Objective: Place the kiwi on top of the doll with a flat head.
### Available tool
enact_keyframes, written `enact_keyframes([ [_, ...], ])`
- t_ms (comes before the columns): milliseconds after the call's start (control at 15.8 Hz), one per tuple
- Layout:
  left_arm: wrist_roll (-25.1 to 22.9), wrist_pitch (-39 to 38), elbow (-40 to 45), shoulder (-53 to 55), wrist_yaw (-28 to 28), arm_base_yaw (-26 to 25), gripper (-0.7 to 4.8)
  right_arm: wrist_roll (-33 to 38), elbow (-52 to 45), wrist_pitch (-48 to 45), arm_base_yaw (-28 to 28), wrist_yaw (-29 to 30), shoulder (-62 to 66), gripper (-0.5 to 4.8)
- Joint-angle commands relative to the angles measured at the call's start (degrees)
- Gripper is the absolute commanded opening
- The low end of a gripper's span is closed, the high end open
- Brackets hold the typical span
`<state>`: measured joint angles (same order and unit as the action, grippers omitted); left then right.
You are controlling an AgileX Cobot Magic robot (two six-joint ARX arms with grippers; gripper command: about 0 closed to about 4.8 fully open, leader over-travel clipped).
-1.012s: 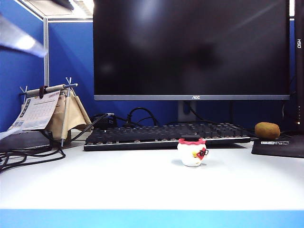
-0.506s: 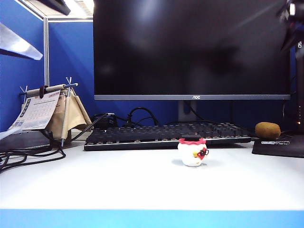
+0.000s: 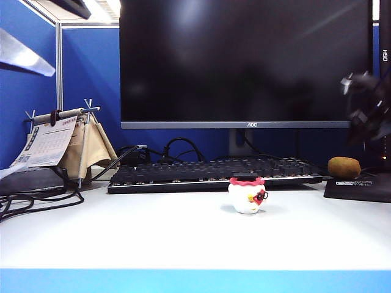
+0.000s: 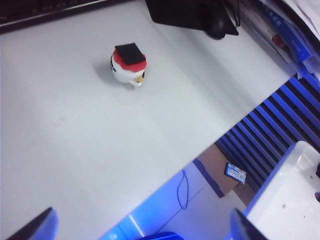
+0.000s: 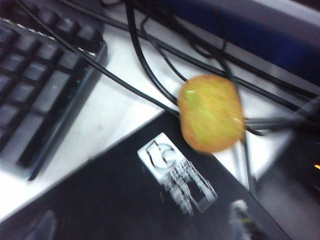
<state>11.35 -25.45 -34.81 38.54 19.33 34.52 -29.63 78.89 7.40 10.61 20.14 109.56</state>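
Desk (image 3: 183,238) below: my right gripper (image 3: 365,110), jaws apart, must straddle the kiwi (image 5: 211,113) squarely; left gripper (image 4: 140,225) gapes idle well away from the doll with a flat head (image 4: 128,65).

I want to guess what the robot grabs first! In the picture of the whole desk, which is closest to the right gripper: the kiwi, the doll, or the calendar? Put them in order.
The right gripper hangs blurred at the far right, above the kiwi.
1. Kiwi: just below it, on the black mat.
2. Doll with a flat head: mid-desk, before the keyboard.
3. Calendar: far left.

Exterior view faces the monitor (image 3: 246,61) at desk level; wrist views look downward.
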Motion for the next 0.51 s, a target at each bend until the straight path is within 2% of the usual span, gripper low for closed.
enact_keyframes([
  [63, -0.24, -0.28, -0.22, -0.11, 0.20, 0.00, 4.79, -0.57, 0.55, -8.22, -2.10, -4.50, 2.34, 4.79],
  [190, -0.26, -0.20, -0.22, -0.07, 0.13, 0.00, 4.79, -0.57, 0.76, -13.73, -3.06, -5.42, 3.21, 4.79],
  [506, -0.42, -0.17, -0.22, -0.02, -0.04, 0.00, 4.79, 1.11, 16.48, -7.48, -3.21, -6.03, 11.74, 4.79],
])
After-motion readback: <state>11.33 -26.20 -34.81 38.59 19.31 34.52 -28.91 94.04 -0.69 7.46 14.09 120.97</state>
